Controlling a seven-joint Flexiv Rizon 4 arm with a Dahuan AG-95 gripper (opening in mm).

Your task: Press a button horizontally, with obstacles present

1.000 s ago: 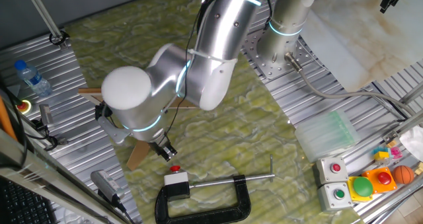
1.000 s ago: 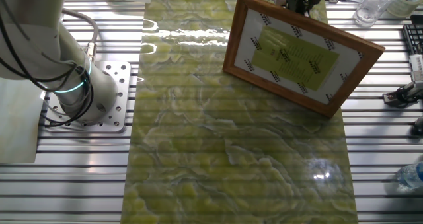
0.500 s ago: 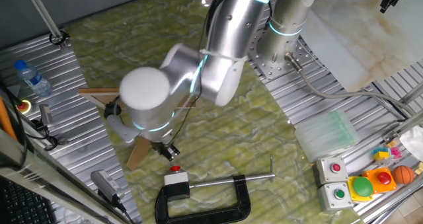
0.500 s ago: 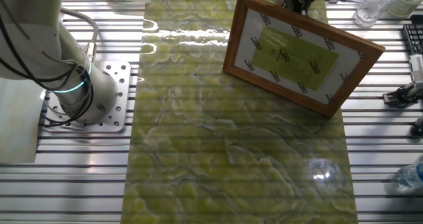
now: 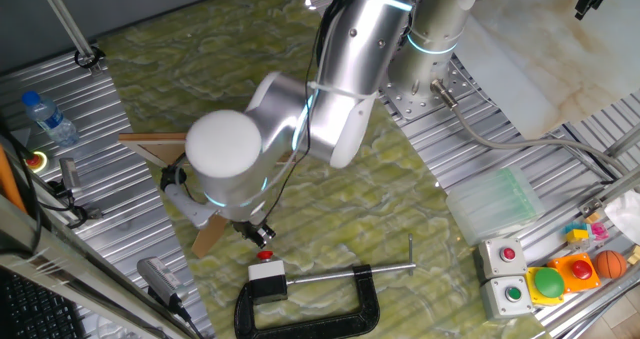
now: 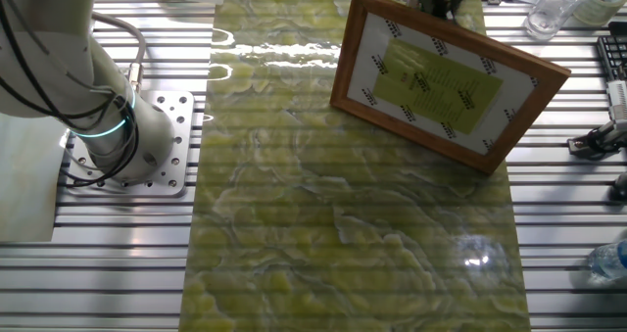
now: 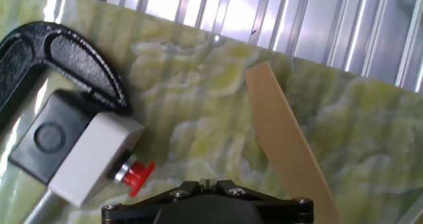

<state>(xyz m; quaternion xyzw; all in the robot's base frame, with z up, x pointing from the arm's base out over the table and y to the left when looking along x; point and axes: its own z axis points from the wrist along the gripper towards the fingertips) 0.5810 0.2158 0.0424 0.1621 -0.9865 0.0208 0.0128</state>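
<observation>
The tiny red button [image 5: 265,255] tops a small white box [image 5: 267,273] with a black base, held in a black C-clamp [image 5: 310,301]. My gripper [image 5: 257,233] hangs just above and left of the button, close to it. In the hand view the red button [image 7: 140,176] sticks out of the white box [image 7: 92,159] just left of my gripper [image 7: 206,183], whose fingertips meet, shut on nothing. The wooden obstacle is a picture frame with its back stand, seen from above, partly hidden by the arm. The stand [image 7: 285,141] lies left of the gripper.
A control box with red and green buttons [image 5: 505,274], a green dome button [image 5: 548,282] and small toys sit at the right. A water bottle [image 5: 48,117] lies at the left. The framed picture [image 6: 446,77] leans in the other fixed view, by my gripper.
The arm has moved only slightly; my gripper has moved closer to the red button. The button, clamp and frame have not moved.
</observation>
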